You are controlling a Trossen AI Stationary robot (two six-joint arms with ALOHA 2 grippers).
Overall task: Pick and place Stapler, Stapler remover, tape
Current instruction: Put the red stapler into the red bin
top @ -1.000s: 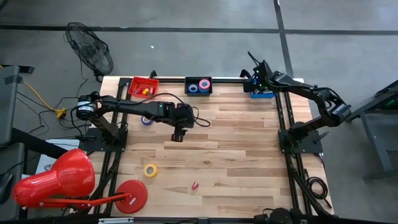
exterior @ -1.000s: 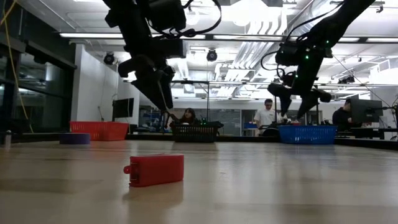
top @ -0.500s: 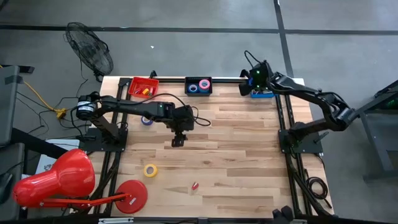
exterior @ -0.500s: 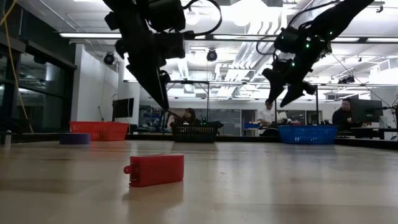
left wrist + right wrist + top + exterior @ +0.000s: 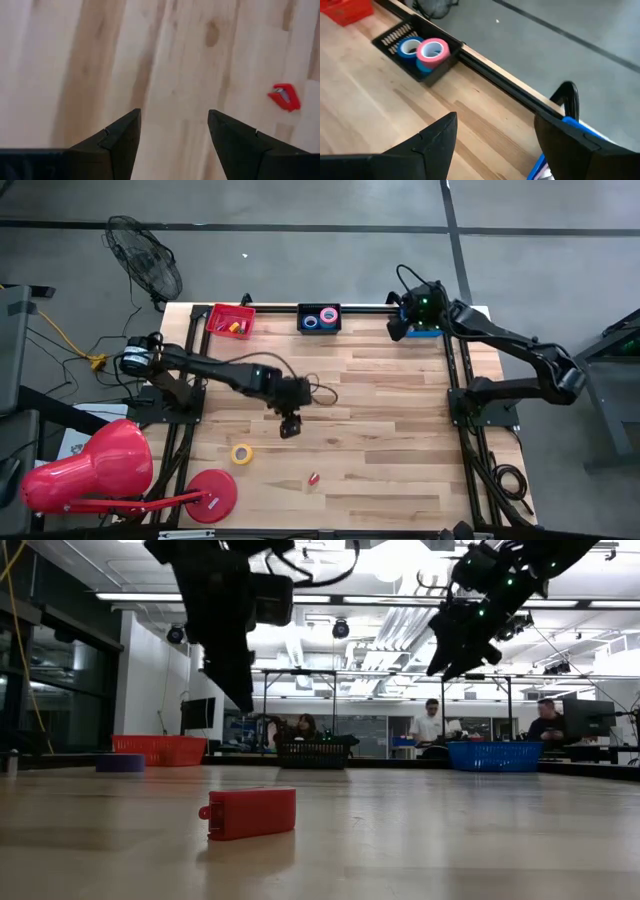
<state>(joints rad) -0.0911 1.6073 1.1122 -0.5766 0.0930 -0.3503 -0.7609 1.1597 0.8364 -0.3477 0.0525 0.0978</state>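
a red bin (image 5: 231, 319) sits at the table's back left corner. nearer the front edge lies a yellow tape roll (image 5: 241, 453), and just right of it hangs the left gripper (image 5: 288, 427) over bare wood in mid-table — fingers spread, nothing between them. a small red stapler remover (image 5: 313, 478) lies near the front edge, right of the roll. a black bin (image 5: 319, 319) at the back rail holds blue and pink tape rolls (image 5: 424, 51). farther right, the right gripper (image 5: 398, 327) hovers beside the blue bin (image 5: 423, 332) — released, empty.
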